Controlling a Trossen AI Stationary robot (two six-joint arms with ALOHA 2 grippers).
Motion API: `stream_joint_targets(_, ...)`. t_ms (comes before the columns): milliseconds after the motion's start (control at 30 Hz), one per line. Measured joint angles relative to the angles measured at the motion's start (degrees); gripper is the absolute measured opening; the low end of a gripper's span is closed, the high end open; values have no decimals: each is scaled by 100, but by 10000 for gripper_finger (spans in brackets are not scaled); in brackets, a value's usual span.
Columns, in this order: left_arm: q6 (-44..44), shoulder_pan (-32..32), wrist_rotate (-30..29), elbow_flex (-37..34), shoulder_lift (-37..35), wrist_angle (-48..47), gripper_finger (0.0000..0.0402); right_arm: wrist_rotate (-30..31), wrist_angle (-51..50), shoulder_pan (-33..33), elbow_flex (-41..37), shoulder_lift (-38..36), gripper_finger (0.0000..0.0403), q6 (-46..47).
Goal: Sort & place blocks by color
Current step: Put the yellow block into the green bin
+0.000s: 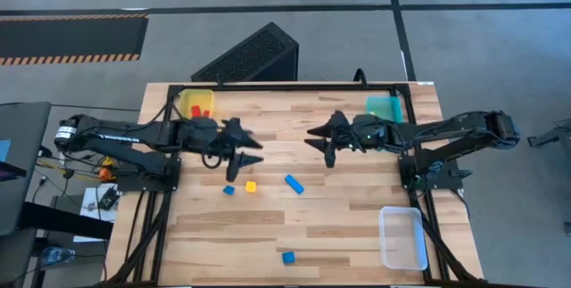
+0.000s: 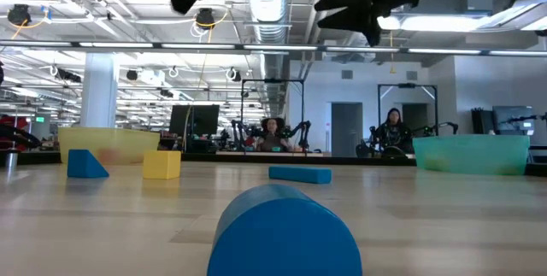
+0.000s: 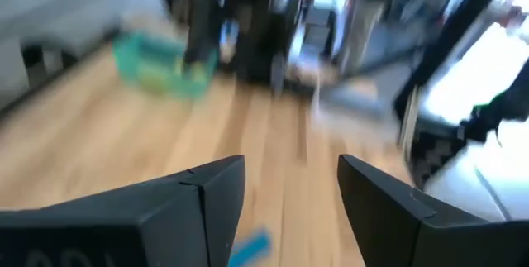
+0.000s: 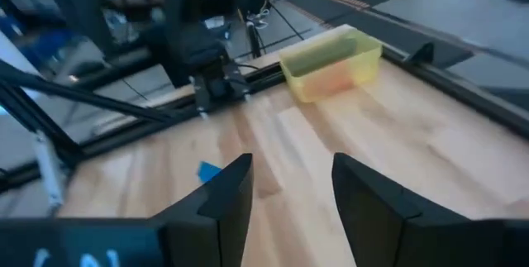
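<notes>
Four loose blocks lie on the wooden table between the arms. They are a small blue block (image 1: 229, 190), a yellow cube (image 1: 251, 185), a blue bar (image 1: 293, 184) and a blue block (image 1: 288, 258) near the near edge. That last one fills the low view's front as a rounded blue block (image 2: 286, 233). Red pieces (image 1: 198, 111) rest inside the yellow tray (image 1: 190, 101). My left gripper (image 1: 245, 156) hovers open above the table, just beyond the yellow cube. My right gripper (image 1: 317, 145) hovers open opposite it, nearer the teal tray (image 1: 385, 107). Both hold nothing (image 3: 289, 168) (image 4: 292, 164).
A clear tray (image 1: 401, 237) sits at the table's near right corner. The yellow tray stands at the far left and the teal tray at the far right. A dark slatted box (image 1: 254, 56) lies on the floor beyond the far edge. People (image 2: 391, 131) show in the room behind.
</notes>
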Motion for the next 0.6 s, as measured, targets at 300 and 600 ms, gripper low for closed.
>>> stream_joint_targets(300,181,-589,-491,-196,452,-1955,196,1116,-24,1148,156,2,165,1115)
stream_joint_targets(600,1122,-674,-74,-709,1371,-1613,284,3025,-381,2698,352,2,168,1864)
